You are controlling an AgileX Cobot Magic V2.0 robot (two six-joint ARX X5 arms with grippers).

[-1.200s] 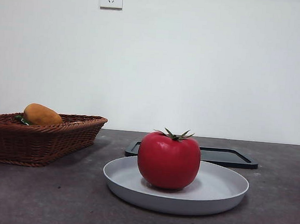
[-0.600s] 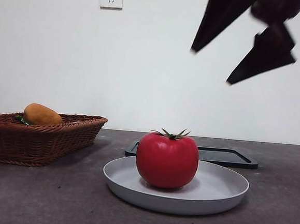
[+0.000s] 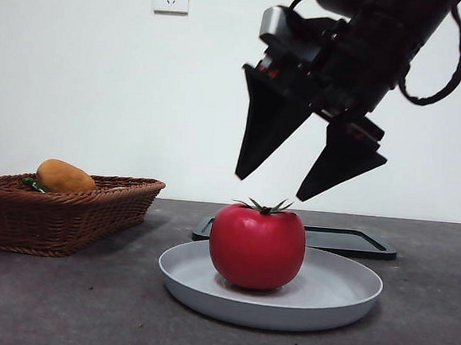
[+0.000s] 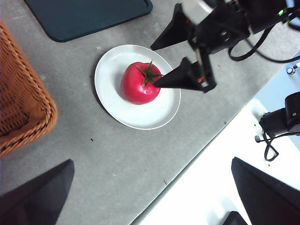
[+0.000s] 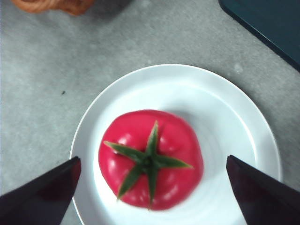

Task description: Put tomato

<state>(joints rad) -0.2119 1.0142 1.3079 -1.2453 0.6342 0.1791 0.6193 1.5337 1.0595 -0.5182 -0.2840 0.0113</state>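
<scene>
The red tomato (image 3: 257, 247) with a green stem sits on a white plate (image 3: 340, 297) in the middle of the table. My right gripper (image 3: 268, 187) hangs open just above the tomato, its two black jaws spread to either side of the stem. In the right wrist view the tomato (image 5: 151, 159) lies centred between the open jaws (image 5: 152, 187). The left wrist view shows the tomato (image 4: 139, 83), the plate (image 4: 117, 105) and the right gripper (image 4: 153, 67) from high above. My left gripper (image 4: 152, 187) is open and empty, far from the plate.
A brown wicker basket (image 3: 75, 212) with an orange-brown oval fruit (image 3: 64, 177) stands at the left. A dark flat tray (image 3: 353, 242) lies behind the plate. The table's near edge (image 4: 197, 154) shows in the left wrist view.
The right arm has come down from the top right, from a black tip in the corner to just above the tomato. The tomato and plate have stayed in place.
</scene>
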